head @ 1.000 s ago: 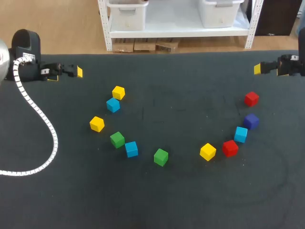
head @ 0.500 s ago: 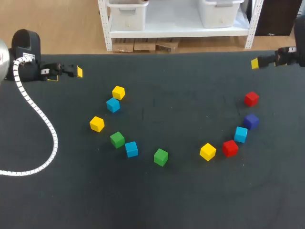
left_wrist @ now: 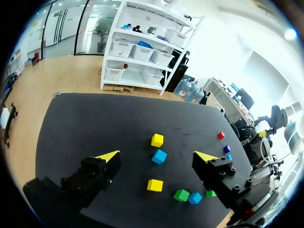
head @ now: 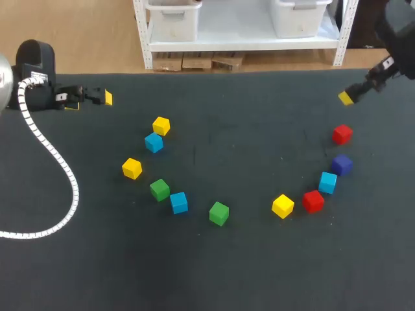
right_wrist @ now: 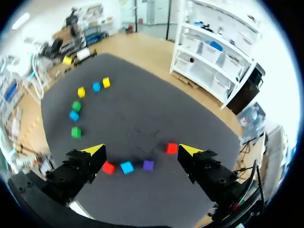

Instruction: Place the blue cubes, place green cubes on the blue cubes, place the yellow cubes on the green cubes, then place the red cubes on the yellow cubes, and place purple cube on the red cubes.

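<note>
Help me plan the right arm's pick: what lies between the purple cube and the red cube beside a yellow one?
One blue cube lies between the purple cube and that red cube, close to both, as the head view shows.

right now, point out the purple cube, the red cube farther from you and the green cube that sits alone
purple cube [head: 341, 162], head view, top face
far red cube [head: 342, 132], head view, top face
lone green cube [head: 219, 210], head view, top face

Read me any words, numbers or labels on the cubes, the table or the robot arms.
Cubes: no text, plain faces.
Table: no text.
Left arm: small white stickers, too small to read.
Right arm: nothing readable.
</note>
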`<state>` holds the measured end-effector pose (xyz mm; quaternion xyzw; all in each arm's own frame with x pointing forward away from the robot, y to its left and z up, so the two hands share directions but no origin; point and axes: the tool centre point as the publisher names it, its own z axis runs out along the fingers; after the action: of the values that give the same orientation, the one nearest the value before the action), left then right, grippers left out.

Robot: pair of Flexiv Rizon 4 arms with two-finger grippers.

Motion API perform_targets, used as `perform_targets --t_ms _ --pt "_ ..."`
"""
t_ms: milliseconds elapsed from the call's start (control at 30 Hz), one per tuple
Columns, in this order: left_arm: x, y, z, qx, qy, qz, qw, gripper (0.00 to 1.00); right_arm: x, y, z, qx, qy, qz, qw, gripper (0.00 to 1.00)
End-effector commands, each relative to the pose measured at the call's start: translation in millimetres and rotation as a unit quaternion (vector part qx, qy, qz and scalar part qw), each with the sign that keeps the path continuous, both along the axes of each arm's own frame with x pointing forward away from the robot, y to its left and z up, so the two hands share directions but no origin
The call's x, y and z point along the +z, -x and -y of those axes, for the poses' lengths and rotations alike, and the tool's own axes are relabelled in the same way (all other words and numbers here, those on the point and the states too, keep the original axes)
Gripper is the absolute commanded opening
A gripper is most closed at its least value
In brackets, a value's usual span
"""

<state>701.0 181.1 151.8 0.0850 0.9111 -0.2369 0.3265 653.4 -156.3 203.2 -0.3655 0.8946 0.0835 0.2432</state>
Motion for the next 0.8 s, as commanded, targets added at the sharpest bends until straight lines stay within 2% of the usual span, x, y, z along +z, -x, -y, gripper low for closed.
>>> perform_targets --t_ms 33,67,133,300,600,800 --pt "-1.7 0.6 -2 -0.003 0.004 0.003 1.000 1.00 -12 5.0 -5 0.037 0.079 -0.005 0.996 1.00" --pt "-1.7 0.6 -2 -0.003 0.004 0.003 1.000 1.00 -18 6.5 -5 0.048 0.095 -0.008 0.994 1.00" --pt "-1.7 0.6 -2 -0.003 0.004 0.003 1.000 1.00 -25 8.6 -4 0.069 0.088 -0.031 0.993 1.00" --pt "-1.7 0.6 -2 -0.003 0.004 0.003 1.000 1.00 -43 13.3 2 0.103 0.110 -0.063 0.987 1.00" --pt "-1.7 0.6 -2 -0.003 0.004 0.003 1.000 1.00 -68 24.3 0 0.168 0.141 -0.085 0.972 1.00" --pt "-1.7 0.6 -2 -0.003 0.004 0.003 1.000 1.00 -95 22.2 -7 0.173 0.125 -0.121 0.969 1.00"
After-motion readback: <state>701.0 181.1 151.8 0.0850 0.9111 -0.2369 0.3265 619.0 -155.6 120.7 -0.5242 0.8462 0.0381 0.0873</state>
